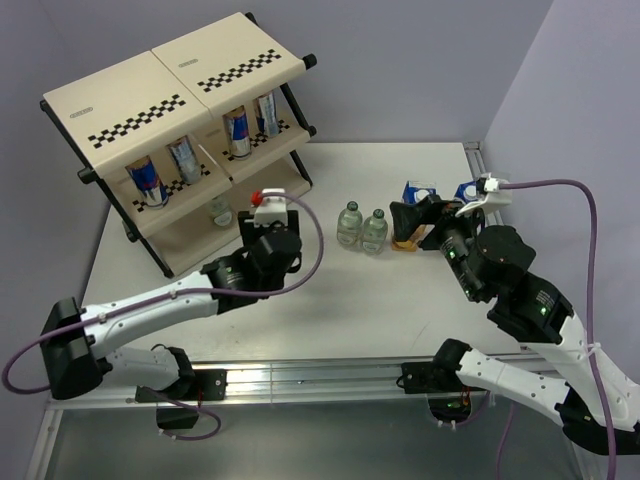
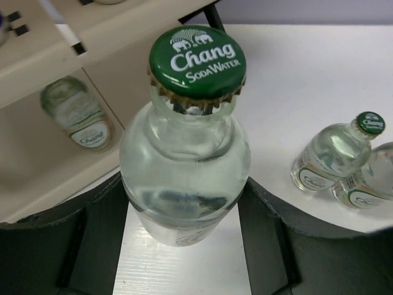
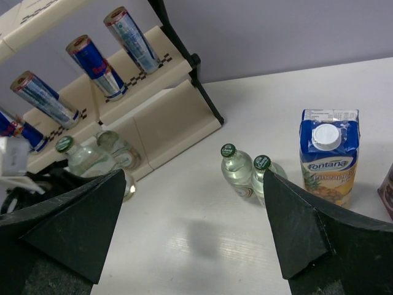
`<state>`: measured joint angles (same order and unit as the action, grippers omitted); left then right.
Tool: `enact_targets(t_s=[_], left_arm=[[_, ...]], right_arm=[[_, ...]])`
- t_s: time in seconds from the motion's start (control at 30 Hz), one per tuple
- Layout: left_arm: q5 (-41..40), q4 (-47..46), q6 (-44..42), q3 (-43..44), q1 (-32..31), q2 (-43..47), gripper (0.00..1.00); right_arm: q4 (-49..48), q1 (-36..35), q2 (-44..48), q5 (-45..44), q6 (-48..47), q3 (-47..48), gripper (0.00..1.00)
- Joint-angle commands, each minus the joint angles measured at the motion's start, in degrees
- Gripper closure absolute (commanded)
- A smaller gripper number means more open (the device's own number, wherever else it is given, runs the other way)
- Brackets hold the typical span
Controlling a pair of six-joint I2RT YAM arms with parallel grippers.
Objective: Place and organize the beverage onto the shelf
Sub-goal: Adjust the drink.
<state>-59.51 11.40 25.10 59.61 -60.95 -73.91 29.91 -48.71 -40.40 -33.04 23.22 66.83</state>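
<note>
Now holding a bottle (image 2: 184, 160) just short of the shelf (image 2: 37, 67)

Pinched upright by the left gripper (image 2: 184, 230), long axis vertical. Faces the lowest tier, ahead and to the left, with another bottle (image 2: 77, 117) resting there. Likely needs only a short push forward. Leaves the right gripper (image 3: 190, 227) spread wide and empty, farther off, near two bottles (image 3: 236, 169) and a carton (image 3: 328, 157)

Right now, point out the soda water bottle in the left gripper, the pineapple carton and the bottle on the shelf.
held soda water bottle (image 2: 196, 61): left wrist view, green cap.
pineapple carton (image 3: 328, 178): right wrist view, front face.
shelved bottle (image 2: 77, 114): left wrist view, glass body.
</note>
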Motion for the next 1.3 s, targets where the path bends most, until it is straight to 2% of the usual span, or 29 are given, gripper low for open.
enact_targets(t_s=[0.0, 0.13, 0.33, 0.73, 0.97, 1.27], left_arm=[[-6.06, -19.49, -0.77, -3.00, 0.74, 7.99, 1.00], [-4.22, -23.78, -0.32, -10.89, 4.25, 12.63, 1.00], [-5.27, -24.06, 4.07, -19.08, 8.91, 17.39, 1.00], [-11.33, -28.71, 11.19, -30.16, 11.90, 16.34, 1.00], [-10.20, -33.54, 12.25, -32.98, 16.73, 12.83, 1.00], [-6.07, -40.48, 9.09, -34.56, 24.55, 10.81, 1.00]], right_arm=[[-2.40, 0.28, -1.17, -0.63, -0.99, -0.82, 0.00], [-2.93, 0.28, -3.01, 0.34, -1.34, -1.08, 0.00], [-4.33, 0.28, -3.54, 1.04, -2.21, -2.05, 0.00], [-7.23, 0.28, -4.95, 2.10, -3.62, -3.28, 0.00], [-9.25, 0.19, -5.21, 1.84, -5.03, -3.81, 0.00], [-11.45, 0.28, -4.42, 1.84, -6.34, -5.39, 0.00]])
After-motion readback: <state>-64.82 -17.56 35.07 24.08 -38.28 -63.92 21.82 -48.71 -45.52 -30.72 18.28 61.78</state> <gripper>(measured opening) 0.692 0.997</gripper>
